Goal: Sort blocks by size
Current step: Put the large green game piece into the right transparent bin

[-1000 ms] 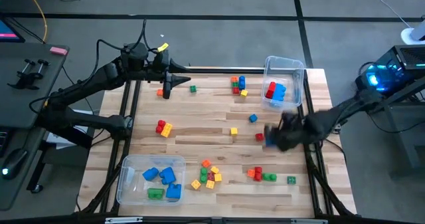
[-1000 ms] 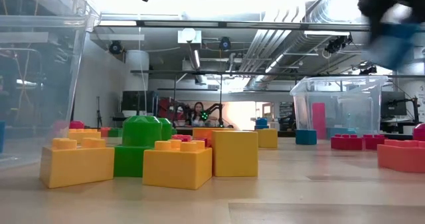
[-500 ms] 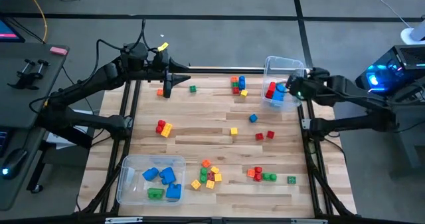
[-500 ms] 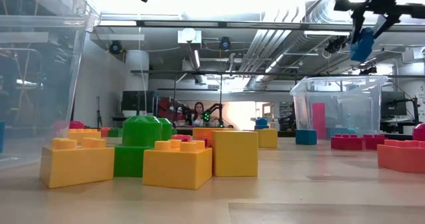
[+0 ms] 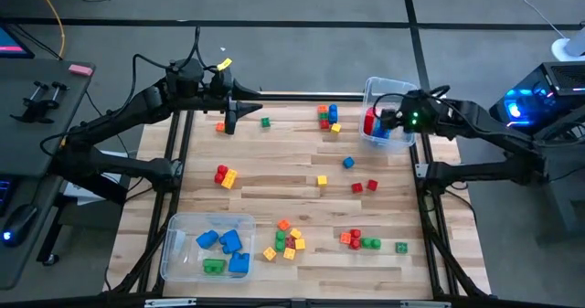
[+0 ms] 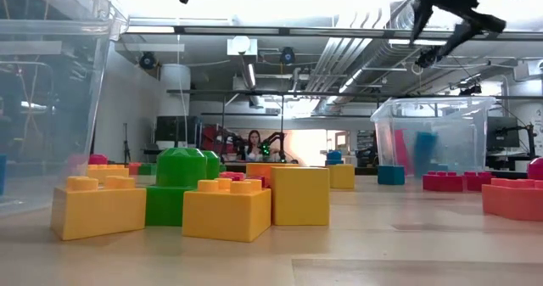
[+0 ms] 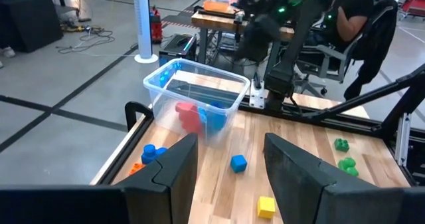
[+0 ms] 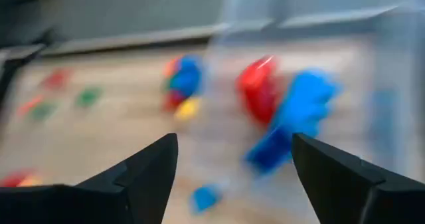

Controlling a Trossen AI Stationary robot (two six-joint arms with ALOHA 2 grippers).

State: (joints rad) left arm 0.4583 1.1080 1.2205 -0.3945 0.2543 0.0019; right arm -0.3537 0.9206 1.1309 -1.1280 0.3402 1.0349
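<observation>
High view: the right end effector (image 5: 384, 121) hangs over the far bin (image 5: 409, 90), which holds red and blue blocks (image 5: 377, 125). The left end effector (image 5: 230, 118) waits over the tabletop's (image 5: 274, 185) far left edge. Small blocks lie scattered across the tabletop; a near bin (image 5: 178, 224) holds blue and green bricks.

Low view: the right end effector (image 6: 441, 19) is above the far bin (image 6: 437, 108), fingers spread, nothing between them.

Left wrist view: the left fingers (image 7: 176, 164) stand partly apart, empty.

Right wrist view: the right fingers (image 8: 149, 167) are wide apart and empty, with red and blue blocks (image 8: 285, 108) below.

Judgement: this is a drop into the far bin. The next move calls for lifting clear and reaching for a small block on the tabletop.
</observation>
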